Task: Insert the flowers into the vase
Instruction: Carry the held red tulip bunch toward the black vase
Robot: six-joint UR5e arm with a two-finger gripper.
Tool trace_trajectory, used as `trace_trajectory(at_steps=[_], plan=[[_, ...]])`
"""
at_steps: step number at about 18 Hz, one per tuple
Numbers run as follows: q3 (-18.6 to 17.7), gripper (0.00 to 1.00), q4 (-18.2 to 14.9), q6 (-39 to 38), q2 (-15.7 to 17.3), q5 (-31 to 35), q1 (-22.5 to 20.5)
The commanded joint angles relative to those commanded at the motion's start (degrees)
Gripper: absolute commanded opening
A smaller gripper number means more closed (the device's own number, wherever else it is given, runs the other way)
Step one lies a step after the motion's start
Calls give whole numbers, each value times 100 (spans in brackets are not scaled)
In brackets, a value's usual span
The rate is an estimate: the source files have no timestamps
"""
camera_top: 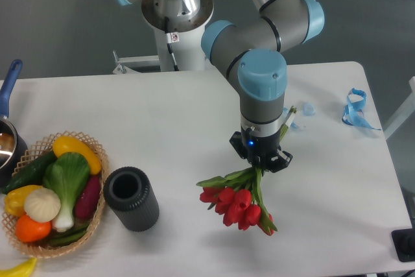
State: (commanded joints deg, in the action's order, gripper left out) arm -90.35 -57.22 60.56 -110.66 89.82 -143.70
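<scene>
Tool (260, 164) pointing down at the table (181, 115), clamped on the stems of the flowers (237, 205), red buds fanned out low beneath it, well right of the vase (131, 198) standing just beside the wicker basket (97, 160).

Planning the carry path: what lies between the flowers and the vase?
Nothing: the camera view shows bare white table between the flowers and the vase.

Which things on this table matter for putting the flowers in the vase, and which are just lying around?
Part of the job:
- flowers, stems at the claw
- vase, upright, mouth empty

Just lying about:
- wicker basket of vegetables, left of the vase
- blue ribbon, far right
- pot at the left edge
</scene>
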Motion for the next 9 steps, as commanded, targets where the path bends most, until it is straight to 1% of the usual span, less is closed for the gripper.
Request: trace_trajectory(at_steps=[2, 4, 7, 8, 9], plan=[[0, 0, 26, -26, 96, -113, 0], [254, 0, 35, -122, 106, -499, -17], [579, 0, 105, -588, 106, -921, -26], [641, 0, 210, -650, 106, -1123, -26], [650, 0, 420, -677, 106, -1403, -26]])
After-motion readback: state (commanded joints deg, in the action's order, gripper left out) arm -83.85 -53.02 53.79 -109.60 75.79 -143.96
